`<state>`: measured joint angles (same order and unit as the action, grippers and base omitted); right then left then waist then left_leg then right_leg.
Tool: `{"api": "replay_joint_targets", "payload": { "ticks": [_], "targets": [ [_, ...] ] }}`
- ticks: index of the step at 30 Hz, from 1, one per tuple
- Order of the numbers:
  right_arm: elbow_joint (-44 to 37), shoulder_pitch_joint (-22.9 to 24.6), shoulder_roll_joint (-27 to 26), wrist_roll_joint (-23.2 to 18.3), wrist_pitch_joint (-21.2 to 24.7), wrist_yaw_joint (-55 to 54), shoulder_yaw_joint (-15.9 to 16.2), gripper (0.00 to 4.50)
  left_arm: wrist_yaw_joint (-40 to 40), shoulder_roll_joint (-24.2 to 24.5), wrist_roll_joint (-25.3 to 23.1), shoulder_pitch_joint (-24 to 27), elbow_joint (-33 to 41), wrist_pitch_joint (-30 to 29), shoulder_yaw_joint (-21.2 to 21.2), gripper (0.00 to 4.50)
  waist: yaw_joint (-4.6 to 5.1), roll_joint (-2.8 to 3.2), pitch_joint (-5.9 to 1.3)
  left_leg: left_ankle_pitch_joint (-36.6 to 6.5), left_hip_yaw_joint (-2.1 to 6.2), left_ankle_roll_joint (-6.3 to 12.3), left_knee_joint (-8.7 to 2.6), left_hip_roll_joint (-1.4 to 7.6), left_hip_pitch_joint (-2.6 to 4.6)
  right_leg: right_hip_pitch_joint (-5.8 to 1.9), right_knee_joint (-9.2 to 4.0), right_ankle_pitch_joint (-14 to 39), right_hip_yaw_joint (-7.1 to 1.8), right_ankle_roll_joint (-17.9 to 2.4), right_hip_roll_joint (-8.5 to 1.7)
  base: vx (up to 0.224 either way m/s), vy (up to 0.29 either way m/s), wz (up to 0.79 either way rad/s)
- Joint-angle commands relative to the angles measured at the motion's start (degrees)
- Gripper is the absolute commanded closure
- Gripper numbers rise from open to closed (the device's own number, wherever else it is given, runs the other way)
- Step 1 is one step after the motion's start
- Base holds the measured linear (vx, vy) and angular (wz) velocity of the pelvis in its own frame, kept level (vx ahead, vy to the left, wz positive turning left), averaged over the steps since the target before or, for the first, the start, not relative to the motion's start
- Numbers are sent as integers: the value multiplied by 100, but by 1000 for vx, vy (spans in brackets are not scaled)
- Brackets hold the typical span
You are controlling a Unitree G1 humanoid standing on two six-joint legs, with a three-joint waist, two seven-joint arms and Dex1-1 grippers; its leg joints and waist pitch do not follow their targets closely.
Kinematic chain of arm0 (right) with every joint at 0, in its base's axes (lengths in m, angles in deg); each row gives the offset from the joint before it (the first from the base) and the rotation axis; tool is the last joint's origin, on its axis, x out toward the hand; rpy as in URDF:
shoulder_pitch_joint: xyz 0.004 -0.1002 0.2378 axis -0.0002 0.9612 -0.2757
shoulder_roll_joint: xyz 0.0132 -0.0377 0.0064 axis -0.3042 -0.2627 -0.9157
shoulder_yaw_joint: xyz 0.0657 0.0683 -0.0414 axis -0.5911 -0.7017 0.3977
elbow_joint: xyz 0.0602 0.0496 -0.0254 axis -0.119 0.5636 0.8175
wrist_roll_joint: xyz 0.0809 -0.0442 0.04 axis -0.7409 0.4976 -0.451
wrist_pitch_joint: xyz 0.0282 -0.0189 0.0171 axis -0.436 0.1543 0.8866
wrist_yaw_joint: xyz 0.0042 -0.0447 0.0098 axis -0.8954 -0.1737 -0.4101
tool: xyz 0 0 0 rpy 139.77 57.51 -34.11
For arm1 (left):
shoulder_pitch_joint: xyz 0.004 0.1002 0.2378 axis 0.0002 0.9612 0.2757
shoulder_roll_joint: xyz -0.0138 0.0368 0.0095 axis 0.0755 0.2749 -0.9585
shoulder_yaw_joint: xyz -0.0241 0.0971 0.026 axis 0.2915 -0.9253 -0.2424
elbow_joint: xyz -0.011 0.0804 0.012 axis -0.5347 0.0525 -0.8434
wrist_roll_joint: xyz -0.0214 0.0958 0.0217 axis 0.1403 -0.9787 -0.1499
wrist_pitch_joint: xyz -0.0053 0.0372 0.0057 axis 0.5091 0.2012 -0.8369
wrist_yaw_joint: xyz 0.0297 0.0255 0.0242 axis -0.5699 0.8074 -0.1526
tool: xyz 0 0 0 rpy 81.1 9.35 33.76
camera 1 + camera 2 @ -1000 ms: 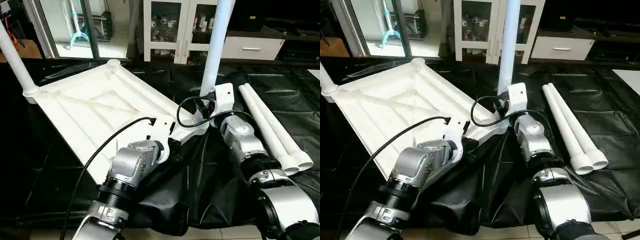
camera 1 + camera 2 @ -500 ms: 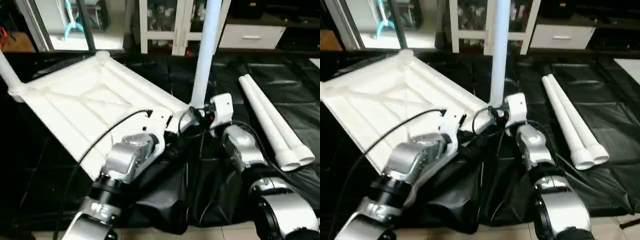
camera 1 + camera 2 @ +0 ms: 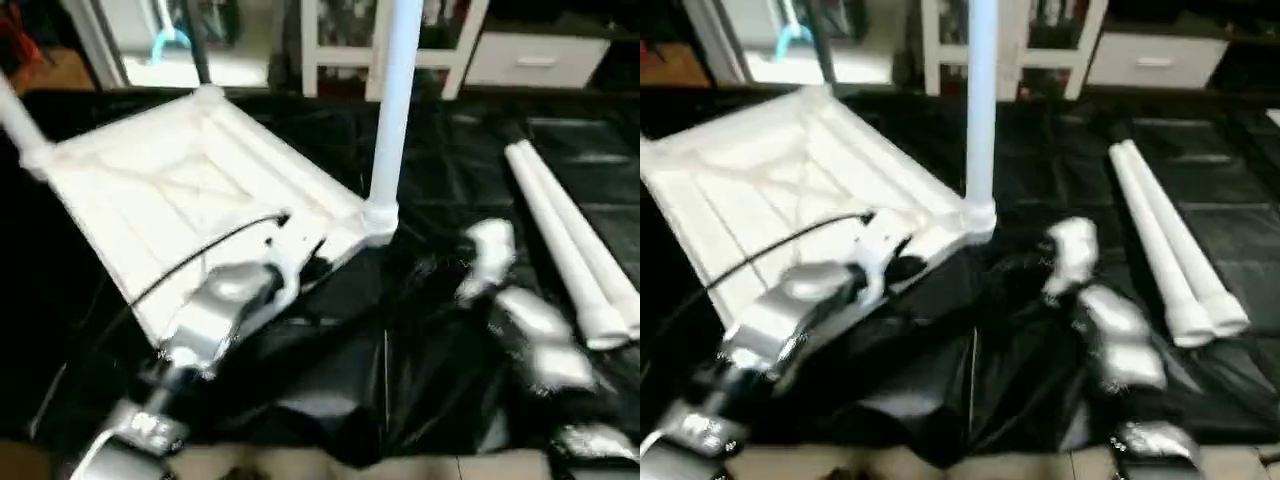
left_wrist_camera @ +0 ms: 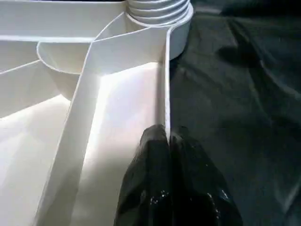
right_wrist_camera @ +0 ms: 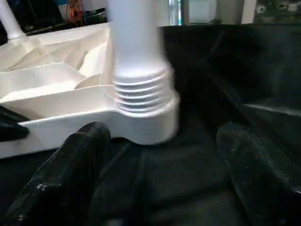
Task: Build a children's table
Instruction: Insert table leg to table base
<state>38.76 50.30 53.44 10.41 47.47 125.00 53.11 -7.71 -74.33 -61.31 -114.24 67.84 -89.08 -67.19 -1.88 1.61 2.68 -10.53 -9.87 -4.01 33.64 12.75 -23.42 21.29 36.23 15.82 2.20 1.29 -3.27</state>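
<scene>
in corner socket (image 3: pixel 379 220), upright leg (image 3: pixel 392 100)

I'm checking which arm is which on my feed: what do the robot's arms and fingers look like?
Both forearms are silver metal with rounded, segmented housings. The left arm has a white wrist block and a thin black cable looping along it. The right arm ends in a white wrist block too. The fingers are glossy black and rounded: left fingers, right fingers.

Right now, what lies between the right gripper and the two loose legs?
Only bare black sheet lies between the right gripper and the two loose legs, as both eye views show.
</scene>
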Motion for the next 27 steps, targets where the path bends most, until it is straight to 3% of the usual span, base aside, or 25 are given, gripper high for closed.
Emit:
{"api": "replay_joint_targets", "payload": {
  "ticks": [1,2,3,5,9,10,11,16,27],
  "targets": [
    [-511,132,286,-257,417,168,-198,53,217,181,-58,106,32,191,-21,450,-19,-15,-390,156,2,310,-235,23,214,-352,-231,-3442,-146,-1118,-246,0,0,0],
    [-511,132,286,-257,417,168,-198,53,217,181,-58,106,32,191,-21,450,-19,-15,-390,156,2,310,-235,23,214,-352,-231,-3442,-146,-1118,-246,0,0,0],
    [-687,184,395,-260,576,6,-270,53,272,232,-40,122,24,258,-17,450,-17,-22,-352,-23,-8,281,-261,24,220,-334,-277,-2969,-159,-1208,-264,0,0,0],
    [-962,277,672,-357,914,169,-314,53,408,327,-25,162,20,438,-64,450,-19,-27,-364,-45,-7,278,-253,19,223,-353,-285,-2682,-179,-1276,-265,0,0,0],
    [-1002,380,1051,-483,1215,745,-293,53,607,407,-5,272,113,617,-159,450,-25,-60,-398,116,-16,500,-198,8,180,-363,-246,-2768,-187,-1421,-275,0,0,0],
    [-986,386,1075,-483,1180,791,-307,34,626,407,5,288,134,621,-164,450,-26,-55,-395,146,-18,532,-193,8,174,-354,-242,-2791,-184,-1436,-277,0,0,0],
    [-923,392,1152,-527,1087,947,-382,34,705,411,54,349,219,630,-177,450,-22,-71,-402,173,-19,589,-181,10,167,-352,-227,-2814,-180,-1473,-284,0,0,0],
    [-803,185,1282,-1224,1850,1013,-895,6,934,450,173,494,375,687,-198,450,-74,-77,-432,336,-21,763,-140,27,186,-337,-195,-2697,-181,-1607,-284,0,0,0],
    [-762,144,1376,-1234,1773,1129,-950,6,1044,485,220,535,395,785,-220,450,-153,-78,-475,607,-21,842,-80,17,180,-330,-137,-2780,-163,-1624,-281,0,0,0]
  ]
}}
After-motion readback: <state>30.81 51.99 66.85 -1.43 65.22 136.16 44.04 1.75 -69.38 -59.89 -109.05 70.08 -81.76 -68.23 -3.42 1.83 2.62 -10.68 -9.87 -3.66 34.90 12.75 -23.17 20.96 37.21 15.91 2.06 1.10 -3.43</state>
